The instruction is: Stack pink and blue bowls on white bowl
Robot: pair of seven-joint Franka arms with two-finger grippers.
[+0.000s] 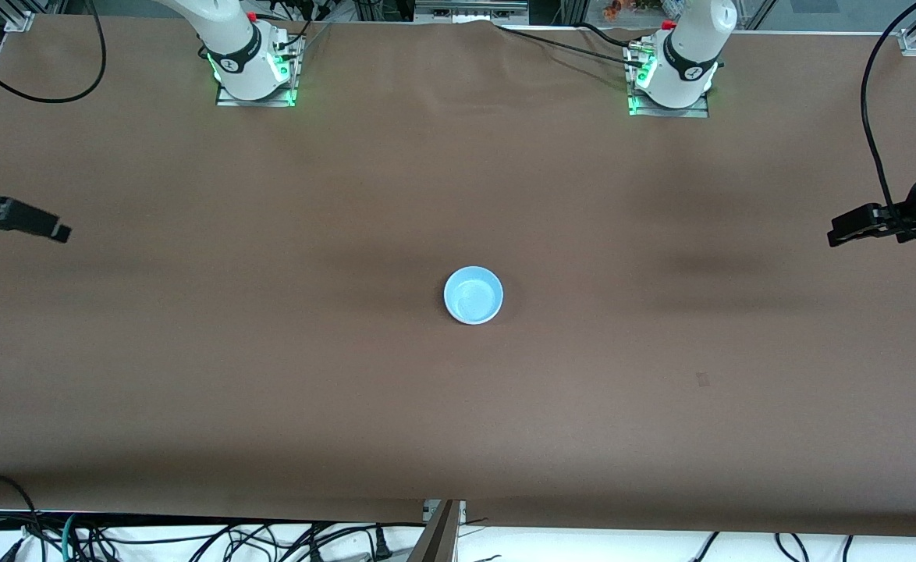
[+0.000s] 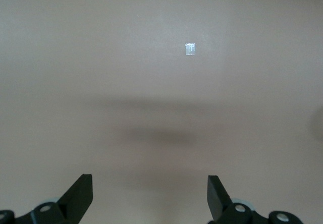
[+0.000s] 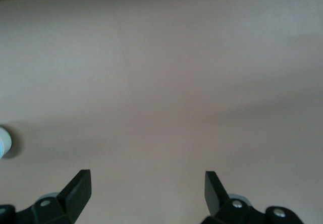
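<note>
1. Bowls: only a blue bowl [image 1: 473, 295] shows, at the centre of the front frame on the brown table [image 1: 271, 375]. No pink or white bowl is visible; whether they sit nested beneath the blue one cannot be told from above.
2. Left gripper [image 1: 844, 232] hangs at the right edge of the front frame, over the left arm's end of the table. Its wrist view shows the jaws spread wide with nothing between them, only bare table and a small pale tag [image 2: 190, 48].
3. Right gripper [image 1: 58, 232] hangs at the left edge of the front frame, over the right arm's end, jaws likewise wide and empty. A sliver of the bowl [image 3: 4, 142] shows at the left edge of its wrist view.
4. Judged from this, the stack looks finished and the left arm waits while the right one moves; the sound course is to stay well apart from the bowl.
5. Both arms are mostly cut off by the frame edges.
</note>
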